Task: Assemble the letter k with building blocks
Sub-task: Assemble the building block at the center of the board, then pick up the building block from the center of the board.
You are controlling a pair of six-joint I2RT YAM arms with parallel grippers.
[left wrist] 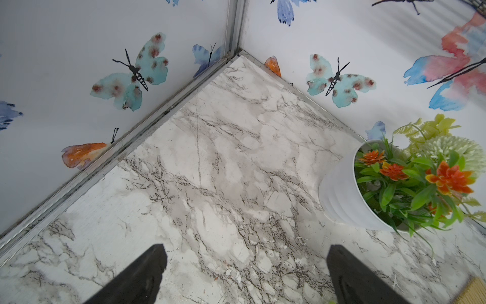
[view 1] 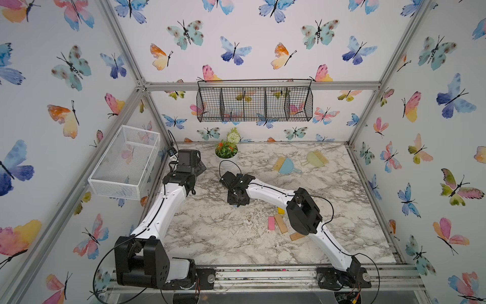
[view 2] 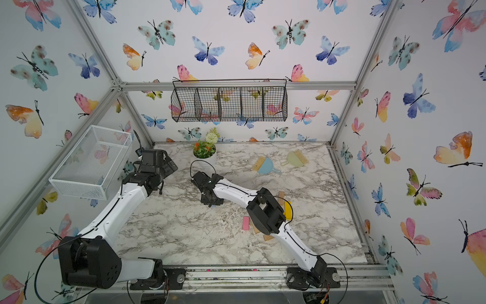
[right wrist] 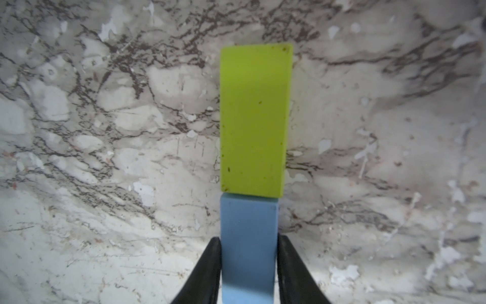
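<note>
Right end effector brackets light-blue block, butted end-on against lime-green block, just 9 o'clock of counter centre. Gripped or freed, we can't tell. Left end effector gapes, empty. We should open fully and lift straight up, no nudging.

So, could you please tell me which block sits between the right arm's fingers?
The light-blue block: it alone lies between the fingers, end to end with the lime-green block. The pink block lies well away from them.

Butterfly-papered walls, marble tabletop, aluminium frame
</note>
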